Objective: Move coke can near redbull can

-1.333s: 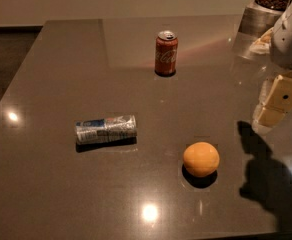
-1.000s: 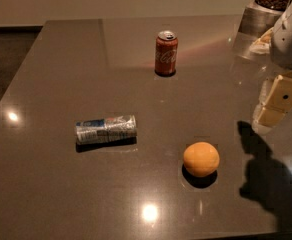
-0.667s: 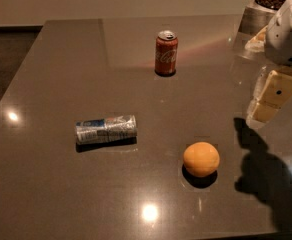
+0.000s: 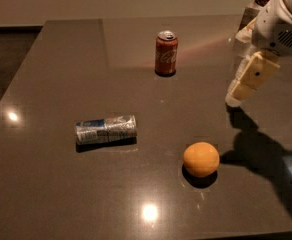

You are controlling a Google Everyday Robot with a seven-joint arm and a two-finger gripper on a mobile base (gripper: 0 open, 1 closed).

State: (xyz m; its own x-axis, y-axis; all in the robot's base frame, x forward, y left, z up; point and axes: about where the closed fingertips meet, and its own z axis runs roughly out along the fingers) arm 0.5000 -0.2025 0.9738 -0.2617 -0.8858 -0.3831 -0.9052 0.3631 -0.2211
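Coke can [image 4: 166,54]: red-brown body, white script, silver top. It stands upright and untouched, leftward of the gripper [image 4: 234,98] in the camera view, farther back and well apart from it.
Handling, as judged: light, rigid but thin-walled, smooth and probably slippery. Best taken across the mid-body from the side, with a moderate squeeze.
Redbull can [image 4: 106,129]: silver and blue, lying on its side, far left of the gripper and nearer the front.
Orange [image 4: 201,159]: near the gripper, forward-left.
Gripper: hangs over the right of the table [image 4: 61,59], fully open.
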